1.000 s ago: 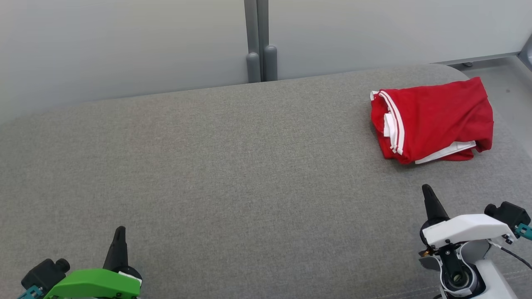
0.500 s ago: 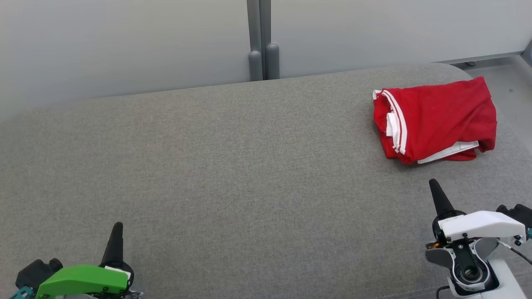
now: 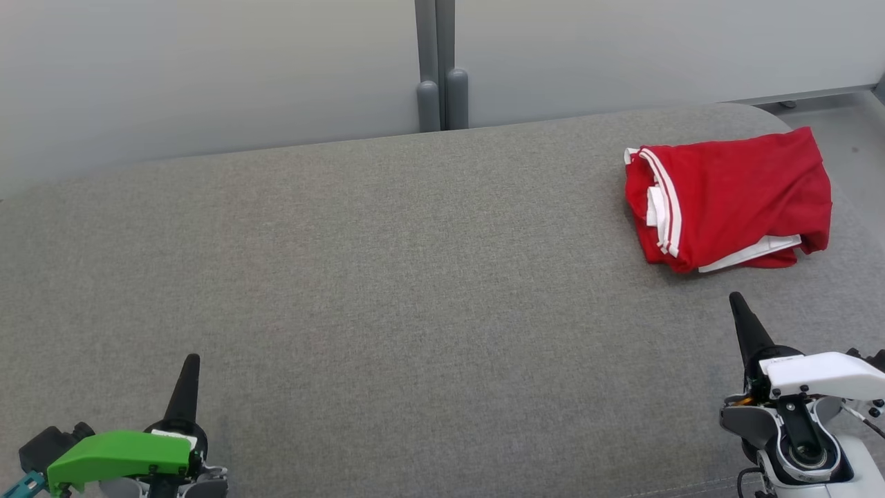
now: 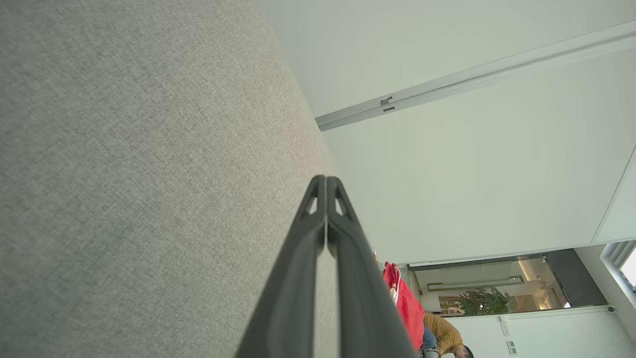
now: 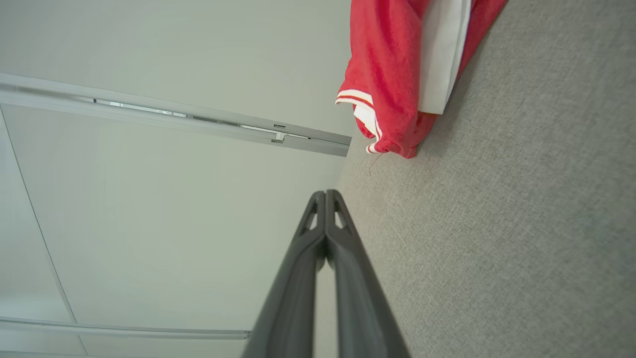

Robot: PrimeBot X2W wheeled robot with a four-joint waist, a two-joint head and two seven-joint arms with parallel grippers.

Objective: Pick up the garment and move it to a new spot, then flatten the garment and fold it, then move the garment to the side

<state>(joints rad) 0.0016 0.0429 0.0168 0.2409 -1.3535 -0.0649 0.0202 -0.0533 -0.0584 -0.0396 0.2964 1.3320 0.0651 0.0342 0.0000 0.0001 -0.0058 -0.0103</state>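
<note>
nearest to me, at the near left, my left gripper [image 3: 190, 361] sits low over a wide grey fabric surface [image 3: 415, 290]. behind it is a green cover [image 3: 117, 456]. its two long dark fingers [image 4: 298, 278] are pressed flat together into a single point, with nothing between them. they point away from me, towards the far edge.

at the near right, a little further out, is my right gripper [image 3: 738, 301], with a white cover [image 3: 826, 373] behind it. its fingers [image 5: 298, 288] are also pressed together from base to tip and hold nothing. they lean slightly to the left.

beyond the right gripper, and apart from it, the garment [image 3: 740, 194] lies on the far right part of the fabric surface, close to its rounded far right corner. it is red with white stripes and is folded into a loose, bulky bundle. the striped edge faces left, and a strip of white cloth shows along its near side. the middle and left of the surface are plain grey weave.

past the far edge of the surface stands a pale grey wall [image 3: 207, 69], split by a darker grey upright post [image 3: 442, 62] near the centre. at the far right is a patch of grey floor [image 3: 857, 138]. in the left wrist view, beyond the garment, part of a person in a mustard sleeve [image 4: 442, 338] can be seen, and a leafy plant [image 4: 484, 301] further off.
</note>
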